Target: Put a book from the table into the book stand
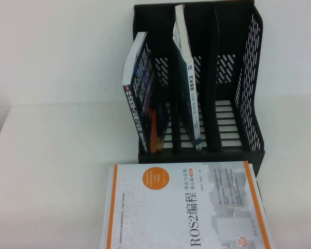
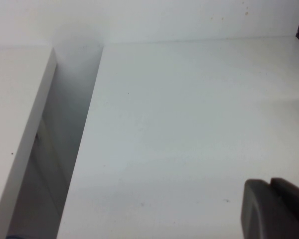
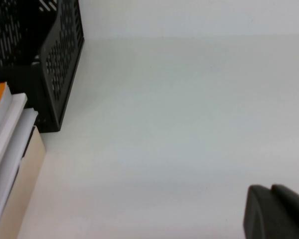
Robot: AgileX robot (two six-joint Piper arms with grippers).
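One dark navy book leans in my stand's left slot; ROS2 book lies before it; left gripper and right gripper low over table, openings untellable.

ROS2 book cut off at near table edge by the high view's bottom. Dark book lower part hidden inside stand; stand top cropped. Left gripper and right gripper: only 1 dark corner each, hanging over bare table.
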